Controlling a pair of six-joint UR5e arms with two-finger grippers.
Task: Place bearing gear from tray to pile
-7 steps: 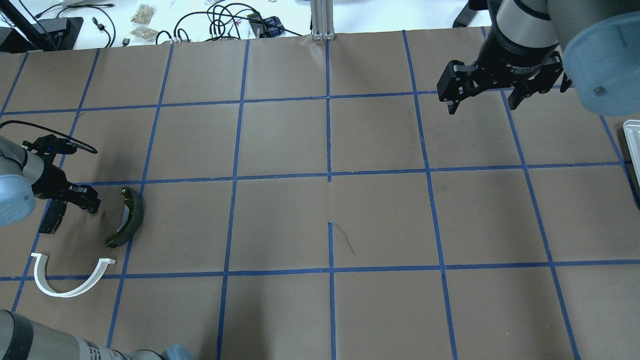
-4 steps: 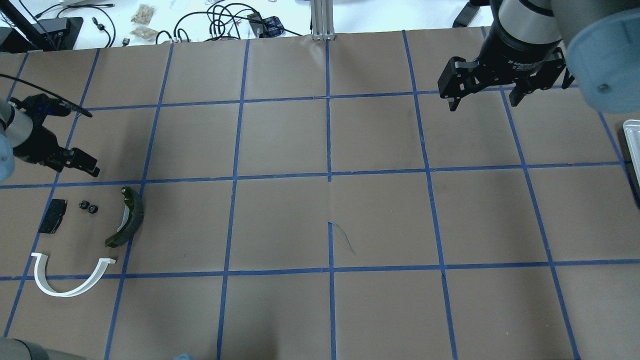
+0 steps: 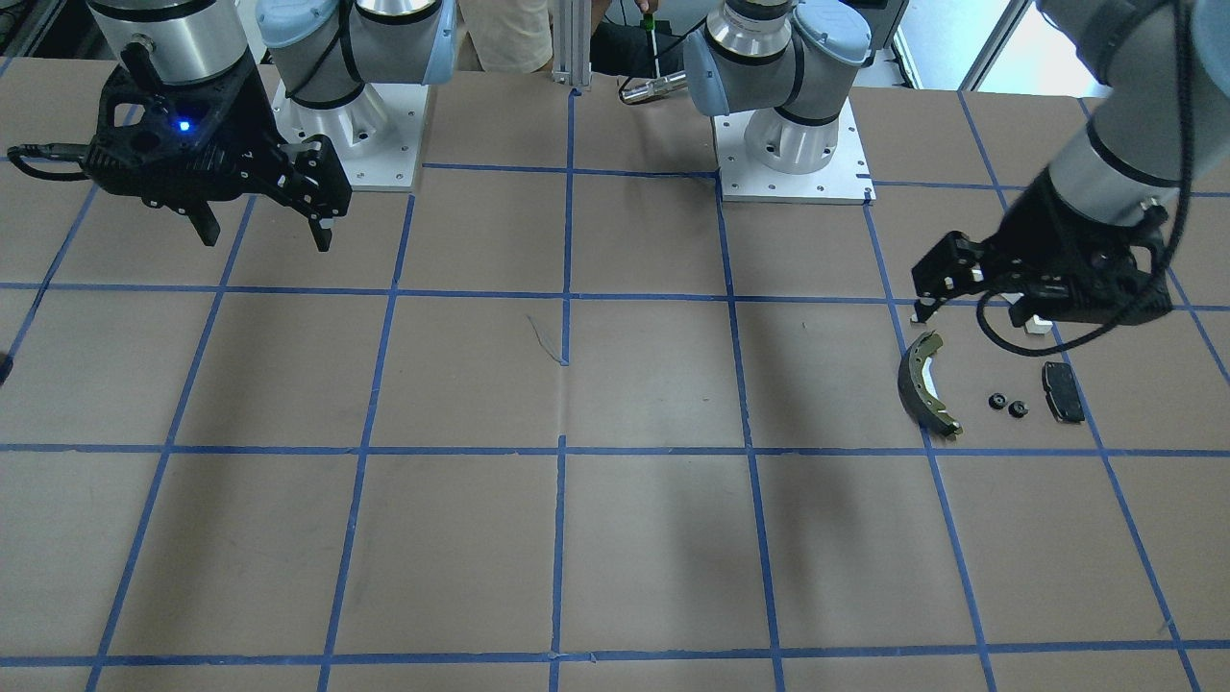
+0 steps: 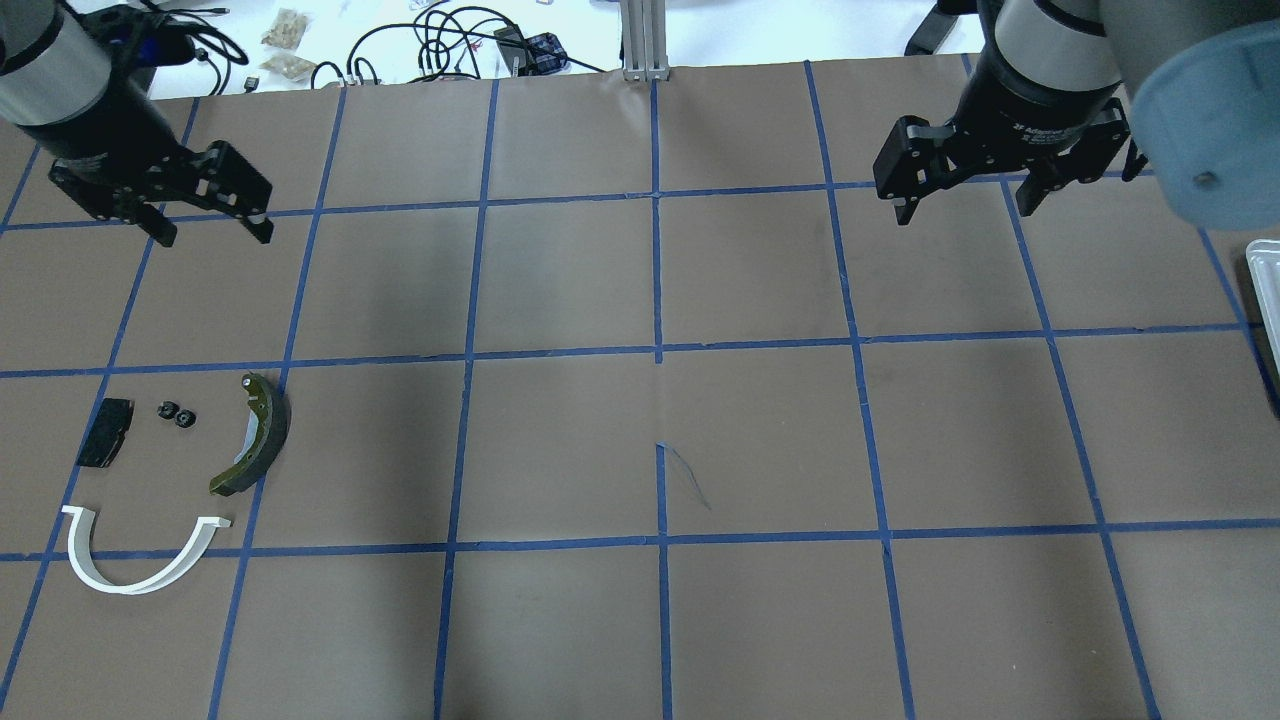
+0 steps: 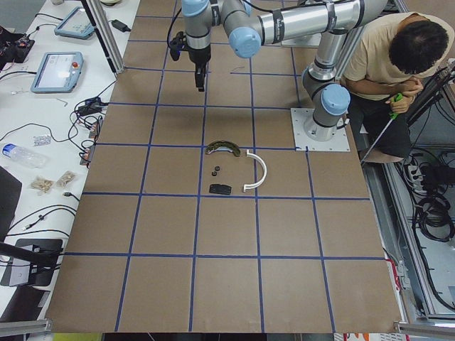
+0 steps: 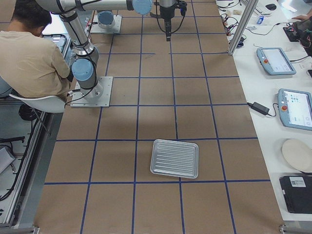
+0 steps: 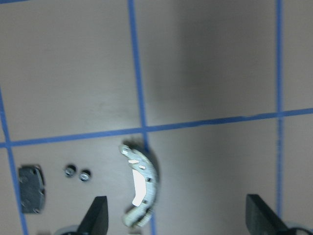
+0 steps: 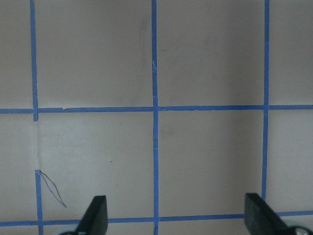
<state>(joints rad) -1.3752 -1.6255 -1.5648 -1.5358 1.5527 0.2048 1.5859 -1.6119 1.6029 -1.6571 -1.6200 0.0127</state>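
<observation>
Two small black bearing gears (image 4: 176,413) lie side by side on the table, between the black pad (image 4: 106,432) and the olive-edged brake shoe (image 4: 262,435). The white half-ring (image 4: 140,562) lies in front of them. The gears also show in the left wrist view (image 7: 77,172) and the front-facing view (image 3: 1006,405). My left gripper (image 4: 215,235) is open and empty, raised above the table beyond the pile. My right gripper (image 4: 965,212) is open and empty at the far right. The ribbed metal tray (image 6: 174,158) holds nothing that shows.
The tray's edge (image 4: 1262,290) shows at the right border of the overhead view. Cables and bags lie beyond the table's far edge (image 4: 450,40). A seated person (image 5: 398,64) is beside the robot bases. The table is brown paper with a blue tape grid.
My left gripper has lifted off the pile and moved up and away toward the far side. The two gears it covered now lie bare on the table. The right gripper has barely moved.
</observation>
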